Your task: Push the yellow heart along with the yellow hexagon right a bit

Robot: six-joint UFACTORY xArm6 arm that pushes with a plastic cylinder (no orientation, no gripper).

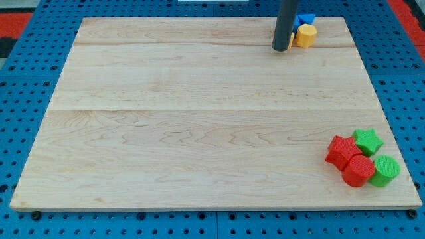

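1. Up at the view's top, right of centre, my tip (281,49) rests on the worktop (199,119) just at the left of a small cluster — I have no hand on this rig, only the rod, so nothing is held and nothing can be; pushing is all I do.
2. A small gap away from the rod's right side sits the yellow hexagon (305,36). A sliver of yellow between rod and hexagon is probably the yellow heart (291,40), mostly hidden behind the rod, so I cannot confirm its shape.
3. A blue block (306,19) lies just behind the hexagon, its form unclear.
4. Down at the lower right corner, well apart, sit a red star (342,151), red cylinder (358,170), green star (368,141) and green cylinder (384,170) — irrelevant here.
5. My judgement: push slowly to the view's right, keeping the rod centred on the yellow pair so neither slips past. Stop early — the worktop's right edge is near.
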